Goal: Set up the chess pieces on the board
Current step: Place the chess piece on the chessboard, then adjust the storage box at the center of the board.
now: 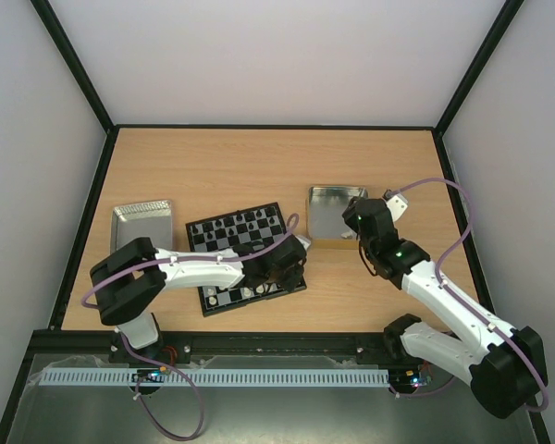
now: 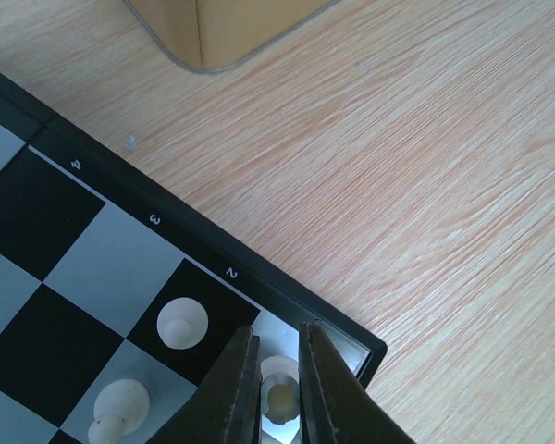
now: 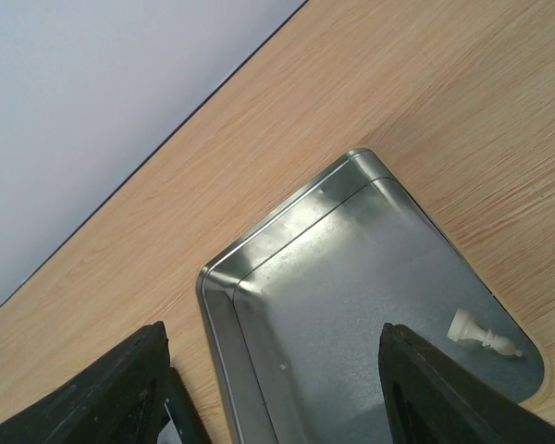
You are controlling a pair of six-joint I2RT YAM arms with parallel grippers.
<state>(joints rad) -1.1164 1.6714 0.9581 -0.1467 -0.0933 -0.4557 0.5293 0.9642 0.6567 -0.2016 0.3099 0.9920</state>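
**Tiny chessmen: pinch low, go gentle**

From the top: can make out the board (image 1: pixel 231 233) with dark chess pieces (image 1: pixel 236 224) lined along its far side. Spot the left gripper (image 1: pixel 285 268) over the board's near right corner, and the right gripper (image 1: pixel 356 217) over the tray (image 1: pixel 326 205) just right of the board.

From the left wrist: clamped shut on a white corner piece (image 2: pixel 279 398), upright on the board's corner square, long axis straight up. Looks light, hard and slick, so probably easy to tip.

From the right wrist: spread wide with nothing between, above a loose piece (image 3: pixel 481 335) lying flat in that tray, slim head toward the view's lower right. Best pinched across the narrow middle, probably.
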